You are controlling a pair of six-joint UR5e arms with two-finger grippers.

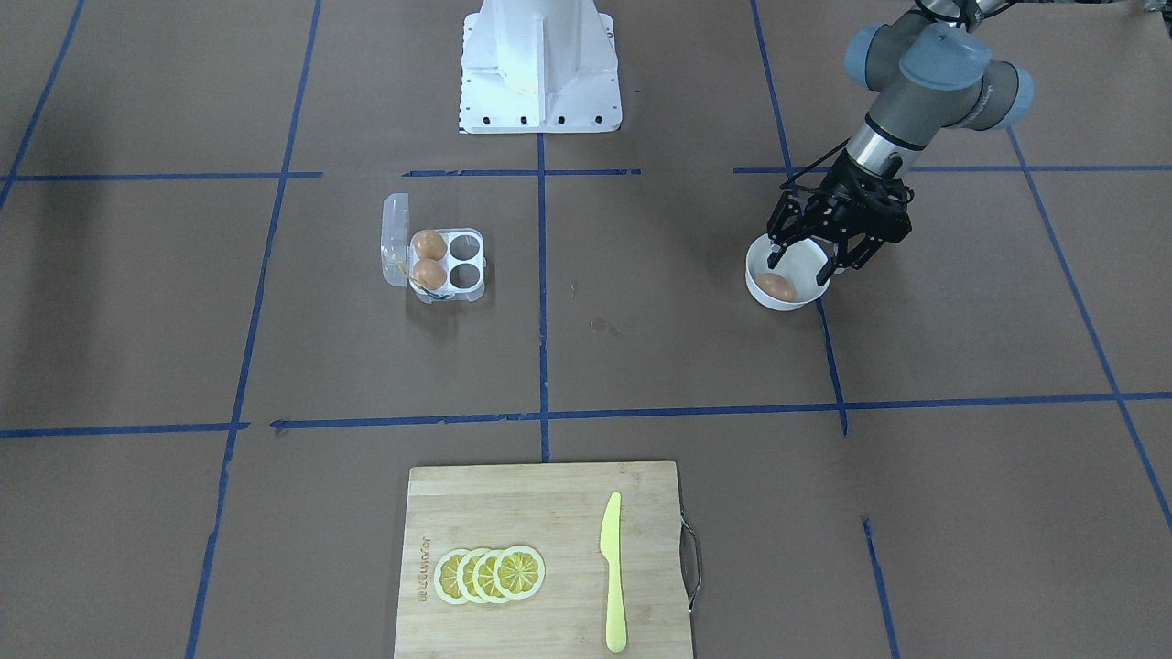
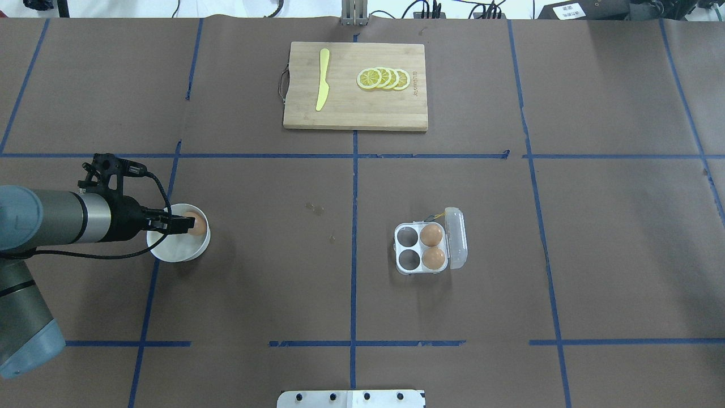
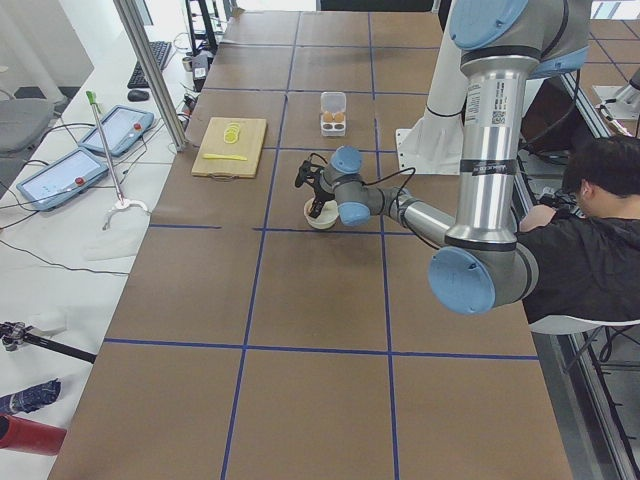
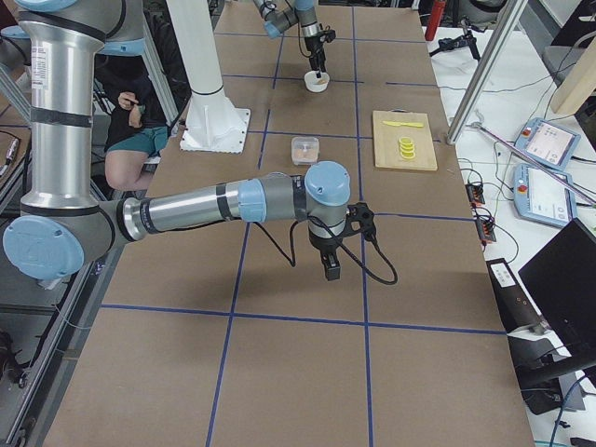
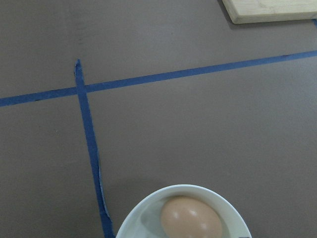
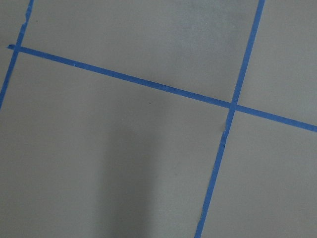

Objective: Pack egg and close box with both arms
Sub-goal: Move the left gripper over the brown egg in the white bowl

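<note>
An orange-brown egg (image 1: 776,286) lies in a round white bowl (image 1: 818,263); it also shows in the overhead view (image 2: 196,223) and the left wrist view (image 5: 190,218). My left gripper (image 1: 806,265) hangs open just over the bowl, one finger to each side, not touching the egg. The clear box (image 1: 462,263) stands open, its lid (image 1: 395,240) hinged up. Two eggs (image 1: 428,244) (image 1: 428,273) fill the cells by the lid, and the other two cells are empty. My right gripper (image 4: 331,270) shows only in the exterior right view, over bare table; I cannot tell whether it is open or closed.
A wooden cutting board (image 1: 549,494) holds lemon slices (image 1: 490,574) and a yellow knife (image 1: 613,572) at the table's far side. The white pedestal (image 1: 540,64) stands at the robot's base. A person (image 3: 590,230) sits beside the table.
</note>
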